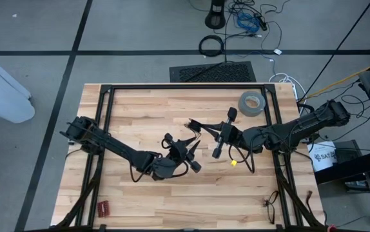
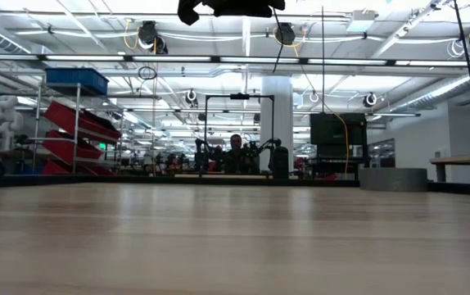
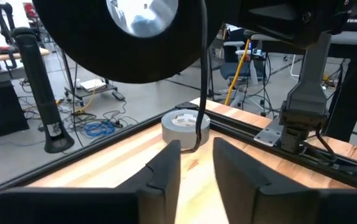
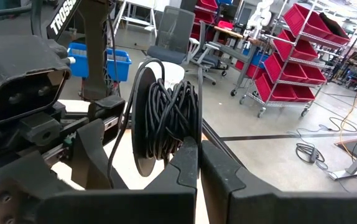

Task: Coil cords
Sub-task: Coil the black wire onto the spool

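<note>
You see the cord (image 4: 169,118) as a thin black wire, most of it wound in loose turns around a black spool (image 4: 146,124) with round flanges, standing on edge and raised off the worktop (image 1: 140,109). One free strand (image 3: 201,87) hangs straight down from the spool, its lower end curling between the left claw's parted fingers.

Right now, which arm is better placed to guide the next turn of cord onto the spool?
Left. The left claw sits just under the spool, with the thin cord hanging between its slightly parted fingers. The right claw is shut on the spool's rim, occupied holding it up.
</note>
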`<state>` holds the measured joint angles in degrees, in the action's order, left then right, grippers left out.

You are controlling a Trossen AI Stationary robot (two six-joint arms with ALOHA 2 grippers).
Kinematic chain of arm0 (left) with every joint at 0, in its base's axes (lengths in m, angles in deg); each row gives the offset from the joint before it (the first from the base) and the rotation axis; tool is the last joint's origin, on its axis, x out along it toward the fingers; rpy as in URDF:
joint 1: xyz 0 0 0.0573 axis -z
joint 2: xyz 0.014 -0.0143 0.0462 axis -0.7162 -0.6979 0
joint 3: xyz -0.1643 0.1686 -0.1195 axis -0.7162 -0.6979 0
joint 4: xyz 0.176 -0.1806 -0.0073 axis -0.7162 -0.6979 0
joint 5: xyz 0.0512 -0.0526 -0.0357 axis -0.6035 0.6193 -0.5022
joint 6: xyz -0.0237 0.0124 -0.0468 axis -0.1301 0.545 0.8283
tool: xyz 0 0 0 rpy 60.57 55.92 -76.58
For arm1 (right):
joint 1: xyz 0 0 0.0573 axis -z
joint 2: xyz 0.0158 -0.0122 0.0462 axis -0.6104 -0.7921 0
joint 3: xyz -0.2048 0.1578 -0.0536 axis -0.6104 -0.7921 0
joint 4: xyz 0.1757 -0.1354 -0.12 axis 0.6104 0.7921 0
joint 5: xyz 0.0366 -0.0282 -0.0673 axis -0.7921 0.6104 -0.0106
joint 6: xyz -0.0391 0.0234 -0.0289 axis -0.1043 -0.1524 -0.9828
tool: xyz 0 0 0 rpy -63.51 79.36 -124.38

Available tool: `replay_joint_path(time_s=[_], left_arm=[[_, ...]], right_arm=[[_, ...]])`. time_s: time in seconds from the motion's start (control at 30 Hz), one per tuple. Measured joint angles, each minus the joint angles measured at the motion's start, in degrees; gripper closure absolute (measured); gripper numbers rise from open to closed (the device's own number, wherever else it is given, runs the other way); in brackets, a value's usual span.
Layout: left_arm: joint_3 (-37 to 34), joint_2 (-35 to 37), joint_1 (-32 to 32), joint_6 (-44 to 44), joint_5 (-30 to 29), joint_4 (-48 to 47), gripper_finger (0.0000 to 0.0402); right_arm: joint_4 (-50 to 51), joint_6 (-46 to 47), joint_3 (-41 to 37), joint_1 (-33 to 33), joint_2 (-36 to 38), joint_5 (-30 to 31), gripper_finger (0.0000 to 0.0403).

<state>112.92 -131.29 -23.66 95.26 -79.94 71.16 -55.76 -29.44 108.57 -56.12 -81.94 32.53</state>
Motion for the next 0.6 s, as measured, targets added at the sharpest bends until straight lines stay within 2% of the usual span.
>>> replay_joint_path(time_s=[0.23,0.43,0.6], left_arm=[[0.0,0.0,0.0,-2.12,-0.58,2.25,0.0389],[0.0,0.0,0.06,-4.37,-0.54,4.52,0.0392],[0.02,0.0,1.79,-9.66,0.51,12.3,0.0397]], right_arm=[[0.01,0.0,0.0,0.0,0.0,0.0,0.0403],[0.18,0.0,0.0,0.02,-0.02,-0.13,0.0403],[1.08,0.39,0.0,0.02,-0.02,-0.14,0.0403]])
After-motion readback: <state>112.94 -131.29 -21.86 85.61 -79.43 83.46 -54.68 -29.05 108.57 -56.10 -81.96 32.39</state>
